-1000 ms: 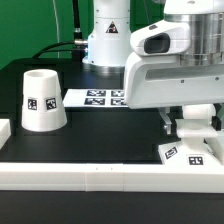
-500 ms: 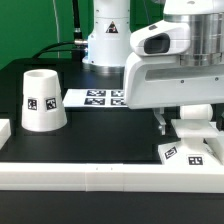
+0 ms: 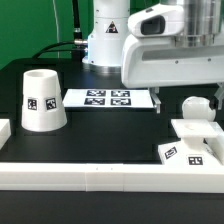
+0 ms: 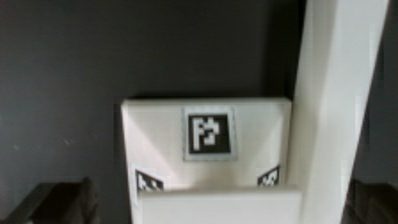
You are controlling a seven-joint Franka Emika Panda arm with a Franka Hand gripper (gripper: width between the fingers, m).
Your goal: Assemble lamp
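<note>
The flat square base point(image 3: 190, 142) lies at the exterior view's right, against the front rail. The round-headed bulb point(image 3: 196, 106) stands upright on it. My gripper point(image 3: 190, 93) hangs around the bulb's head, open and empty, with one dark finger point(image 3: 158, 100) showing. The truncated-cone shade point(image 3: 42, 98) stands alone at the exterior view's left. In the wrist view the tagged base point(image 4: 210, 135) lies below the spread dark fingertips point(image 4: 63, 205). A blurred white shape point(image 4: 214, 208) sits between them, apart from both.
The marker board point(image 3: 108, 97) lies flat at the back, behind the arm. A long white rail point(image 3: 100, 174) runs along the table's front edge, and it also shows in the wrist view point(image 4: 338, 100) beside the base. A white block point(image 3: 4, 130) sits at the exterior view's left edge.
My gripper has risen a little around the bulb, which now stands uncovered on the base. The shade and base have not moved.
</note>
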